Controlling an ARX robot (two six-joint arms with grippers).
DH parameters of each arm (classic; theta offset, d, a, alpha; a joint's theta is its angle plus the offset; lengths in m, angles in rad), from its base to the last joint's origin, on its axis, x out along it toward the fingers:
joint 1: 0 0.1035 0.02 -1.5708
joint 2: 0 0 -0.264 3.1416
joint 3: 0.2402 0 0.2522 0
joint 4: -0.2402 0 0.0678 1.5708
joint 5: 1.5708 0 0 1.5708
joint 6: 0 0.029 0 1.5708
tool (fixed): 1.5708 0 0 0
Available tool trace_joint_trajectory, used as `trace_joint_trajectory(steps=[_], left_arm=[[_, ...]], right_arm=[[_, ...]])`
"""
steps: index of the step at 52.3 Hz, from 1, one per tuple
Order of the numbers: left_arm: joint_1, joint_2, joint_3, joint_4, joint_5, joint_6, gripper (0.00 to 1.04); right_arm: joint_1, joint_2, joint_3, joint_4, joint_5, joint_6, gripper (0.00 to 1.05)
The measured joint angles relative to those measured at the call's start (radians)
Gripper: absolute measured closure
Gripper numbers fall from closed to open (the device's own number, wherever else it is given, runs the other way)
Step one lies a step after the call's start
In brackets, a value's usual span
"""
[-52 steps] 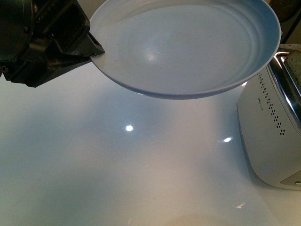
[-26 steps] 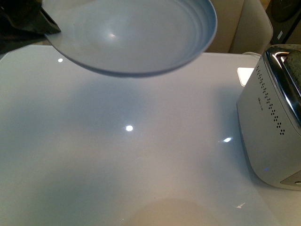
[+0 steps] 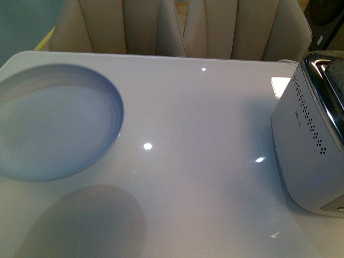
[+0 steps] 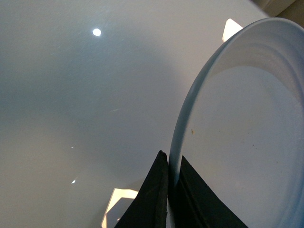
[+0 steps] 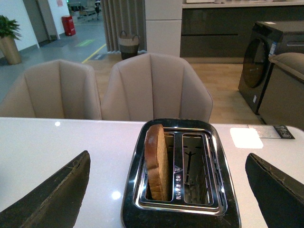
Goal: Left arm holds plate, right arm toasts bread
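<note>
The pale blue plate (image 3: 54, 123) hangs over the table's left side and casts a shadow on the surface below it. In the left wrist view my left gripper (image 4: 172, 159) is shut on the plate (image 4: 247, 123), its black fingers (image 4: 152, 194) pinching the rim. That gripper does not show in the front view. The brown bread (image 5: 156, 161) stands upright in one slot of the toaster (image 5: 178, 211); the other slot is empty. My right gripper (image 5: 167, 159) hovers above the toaster, open, one finger (image 5: 57, 194) on each side, touching nothing.
The white toaster (image 3: 309, 145) stands at the glossy white table's (image 3: 188, 183) right edge. Beige chairs (image 3: 177, 27) line the far side. A small white reflection (image 3: 280, 86) lies beside the toaster.
The plate has swung from the upper middle of the front view down to the left side. The left gripper has gone out of that view.
</note>
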Motion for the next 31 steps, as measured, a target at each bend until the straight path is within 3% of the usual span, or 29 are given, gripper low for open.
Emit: trace_joint_trajectory(steps=[12,31], left_arm=[[0.173,0.309,-0.012,0.117,0.051,0.180,1.01],[0.211,0.523,0.013,0.188,0.122,0.274,1.01]], right_arm=[[0.000,0.000,0.000,0.000,0.000,0.000,0.09],[0.000,0.000,0.000,0.000,0.000,0.000,0.09]])
